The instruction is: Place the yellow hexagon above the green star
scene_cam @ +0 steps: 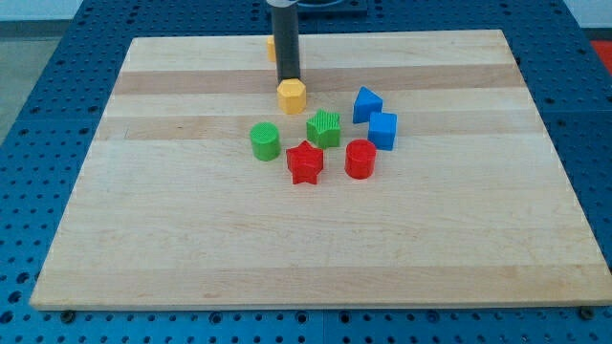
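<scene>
The yellow hexagon (292, 96) lies on the wooden board (191, 248), in its upper middle. My tip (289, 80) stands right at the hexagon's top edge, touching it or nearly so. The green star (323, 128) lies just below and to the right of the hexagon, a small gap apart. The rod comes down from the view's top.
A green cylinder (265, 140) lies left of the star. A red star (305, 162) and a red cylinder (360, 159) lie below it. Two blue blocks (367, 103) (382, 130) lie to its right. Another yellow block (272, 46) is partly hidden behind the rod.
</scene>
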Robot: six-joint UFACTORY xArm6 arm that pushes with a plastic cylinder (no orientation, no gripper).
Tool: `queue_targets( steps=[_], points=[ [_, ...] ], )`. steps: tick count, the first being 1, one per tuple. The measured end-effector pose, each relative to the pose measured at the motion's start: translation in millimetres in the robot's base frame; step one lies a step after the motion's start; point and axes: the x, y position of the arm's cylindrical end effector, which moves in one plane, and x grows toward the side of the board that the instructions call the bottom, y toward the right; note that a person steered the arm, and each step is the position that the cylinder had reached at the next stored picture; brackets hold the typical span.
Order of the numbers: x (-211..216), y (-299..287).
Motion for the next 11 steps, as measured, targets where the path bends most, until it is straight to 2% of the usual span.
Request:
queue_targets(
  steps=[2, 4, 10, 11],
  points=[
    [6.3, -36.2],
    [28.1, -36.1],
    [28.0, 22.5],
    [15.1, 22.6]
  ],
)
